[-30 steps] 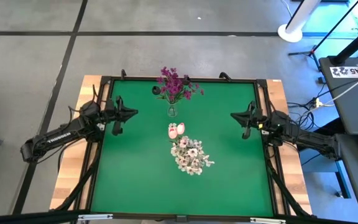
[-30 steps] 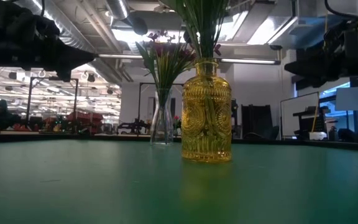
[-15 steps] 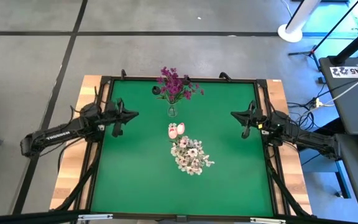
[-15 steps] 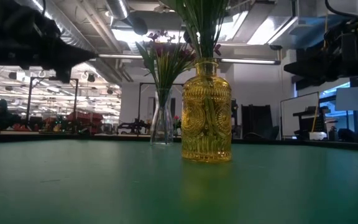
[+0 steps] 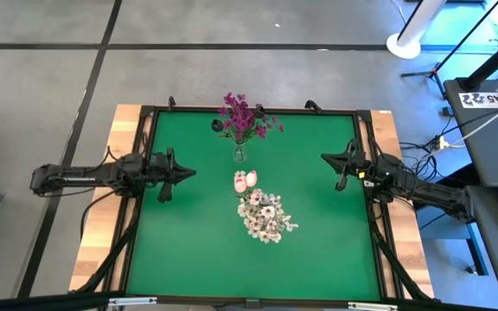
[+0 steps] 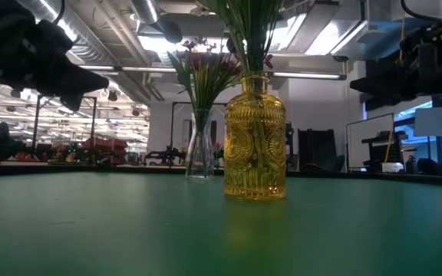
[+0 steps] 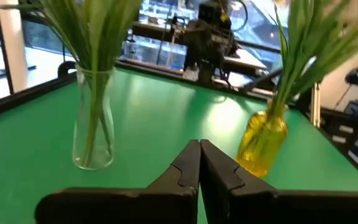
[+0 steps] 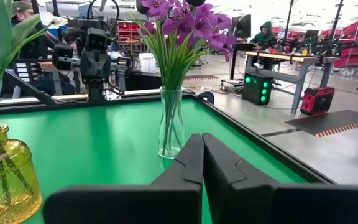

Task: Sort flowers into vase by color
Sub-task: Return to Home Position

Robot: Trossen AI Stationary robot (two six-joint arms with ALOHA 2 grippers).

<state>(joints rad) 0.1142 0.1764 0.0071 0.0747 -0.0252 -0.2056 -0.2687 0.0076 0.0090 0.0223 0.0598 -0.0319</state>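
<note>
Flowers (image 5: 245,115): none held. Left gripper (image 7: 199,144) fingers pressed together with nothing between them; right gripper (image 8: 202,138) fingers likewise closed and empty

Left gripper hangs above the table (image 5: 197,259) near its left edge, well apart from both vases. Right gripper hangs near the right edge, same height or close to it

Purple blooms stand in the glass vase (image 6: 199,146) toward the far side. White sprays (image 5: 266,216) rise from the yellow vase (image 6: 255,138) at mid-table, pink buds (image 5: 245,180) just beside them, seemingly in the same vase. No stem lies loose on the green top

Change over the last second: left arm has swung, so its forearm now lies nearly level across the left edge instead of slanting, and its gripper has slid a little toward the near side. Right arm has not moved

Reading: sorting looks finished. Only parking the arms remains; right seems already at rest, left is probably still settling. Little risk while both stay clear of the tall stems
</note>
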